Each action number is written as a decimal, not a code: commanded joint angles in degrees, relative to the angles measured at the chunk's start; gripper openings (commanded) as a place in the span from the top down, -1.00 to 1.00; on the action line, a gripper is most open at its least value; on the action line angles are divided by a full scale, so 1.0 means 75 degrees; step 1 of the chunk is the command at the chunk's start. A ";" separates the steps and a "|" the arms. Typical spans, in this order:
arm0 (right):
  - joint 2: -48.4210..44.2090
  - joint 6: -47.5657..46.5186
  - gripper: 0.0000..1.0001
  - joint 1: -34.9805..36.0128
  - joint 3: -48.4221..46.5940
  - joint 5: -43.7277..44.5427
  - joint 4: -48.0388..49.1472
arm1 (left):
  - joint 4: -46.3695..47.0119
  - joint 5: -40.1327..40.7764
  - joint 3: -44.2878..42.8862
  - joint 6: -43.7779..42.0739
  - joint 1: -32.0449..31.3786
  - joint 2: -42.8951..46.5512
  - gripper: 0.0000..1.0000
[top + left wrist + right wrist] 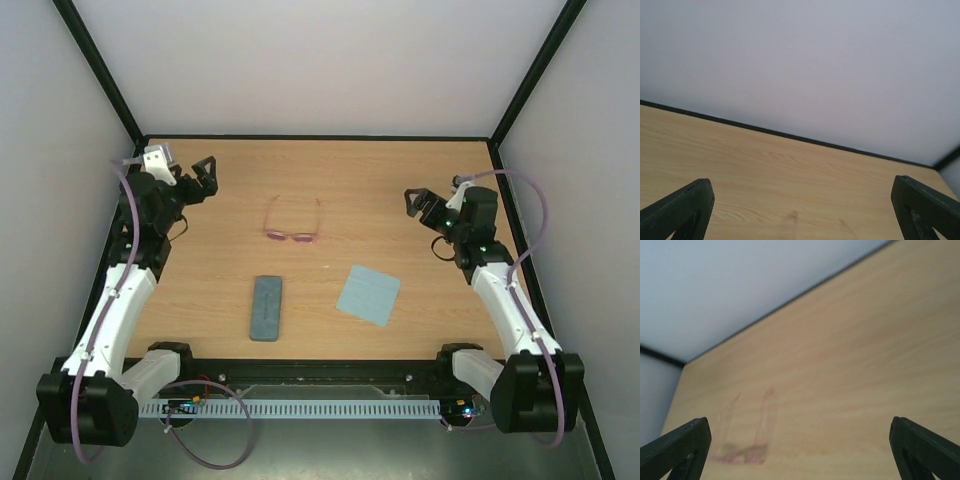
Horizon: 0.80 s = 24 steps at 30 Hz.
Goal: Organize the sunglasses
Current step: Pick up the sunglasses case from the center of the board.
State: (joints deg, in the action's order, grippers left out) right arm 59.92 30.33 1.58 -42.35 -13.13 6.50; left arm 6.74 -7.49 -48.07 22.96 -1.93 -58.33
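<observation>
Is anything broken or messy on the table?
Nothing looks broken or spilled. The sunglasses lie out on the table with their arms unfolded, apart from the case, which looks shut. The cloth beside the case lies a bit crooked.

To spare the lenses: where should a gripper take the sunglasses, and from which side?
Probably at the bridge of the sunglasses, from straight above. They lie open and flat, temple arms pointing to the far wall, so the front bar between the lenses is free on both sides.
</observation>
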 commanded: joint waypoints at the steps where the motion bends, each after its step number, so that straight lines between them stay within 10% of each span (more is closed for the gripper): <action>1: 0.0494 0.0602 -0.97 0.0216 -0.0405 -0.2116 -0.1270 | -0.1486 -0.1807 -0.0350 0.0355 0.0147 0.0363 -0.99; 11: 0.0937 0.0726 -0.97 0.2749 -0.0855 -0.0312 -0.2532 | -0.1202 -0.4280 0.0274 0.1136 0.0872 0.0480 -0.99; 24: 0.2061 0.1622 -0.97 0.5374 -0.1116 0.1325 -0.2984 | -0.2841 -0.2817 0.0014 0.1493 0.0907 0.0806 -0.99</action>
State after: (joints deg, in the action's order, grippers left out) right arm 72.86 39.79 38.13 -47.77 -8.27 -12.01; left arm -9.26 -30.89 -45.21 33.01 4.34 -52.10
